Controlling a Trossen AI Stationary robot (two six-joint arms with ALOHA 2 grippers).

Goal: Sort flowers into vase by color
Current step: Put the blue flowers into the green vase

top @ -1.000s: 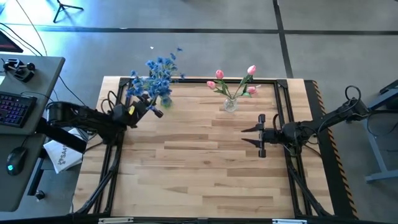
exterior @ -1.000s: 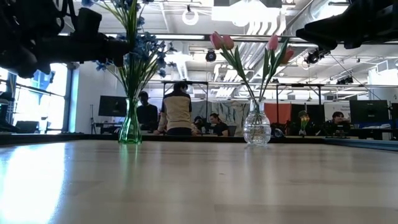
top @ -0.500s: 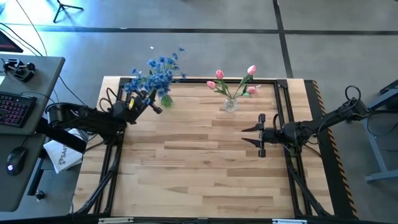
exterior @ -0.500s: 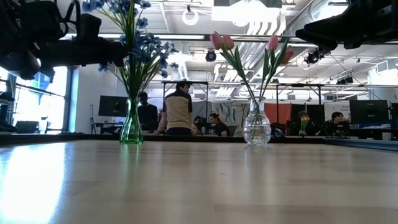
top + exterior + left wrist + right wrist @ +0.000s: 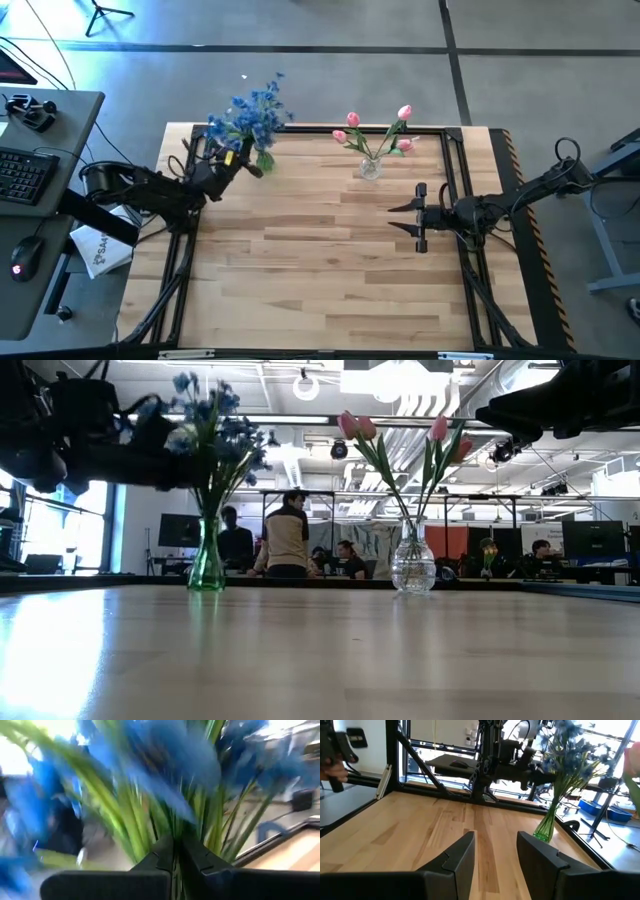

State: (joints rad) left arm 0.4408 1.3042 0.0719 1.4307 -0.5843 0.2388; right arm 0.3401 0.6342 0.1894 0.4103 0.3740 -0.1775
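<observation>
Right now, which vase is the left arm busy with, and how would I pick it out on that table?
Look to the far edge of the wooden table, where two vases stand side by side. It is the slim green glass vase toward the left corner, filled with blue flowers, with the left gripper shut among the stems. Its neighbour is a round clear vase holding pink tulips.

Around your wooden table (image 5: 320, 270) lay a grey concrete floor (image 5: 300, 85) crossed by dark lines. To one side you had a grey desk (image 5: 40, 170) with a keyboard (image 5: 22, 177) and mouse (image 5: 22, 262). Behind the table, bright windows (image 5: 60, 530) lit an open workshop with ceiling ducts (image 5: 420, 400), dark monitors (image 5: 592, 540), and people (image 5: 285, 540) seated at benches.
</observation>
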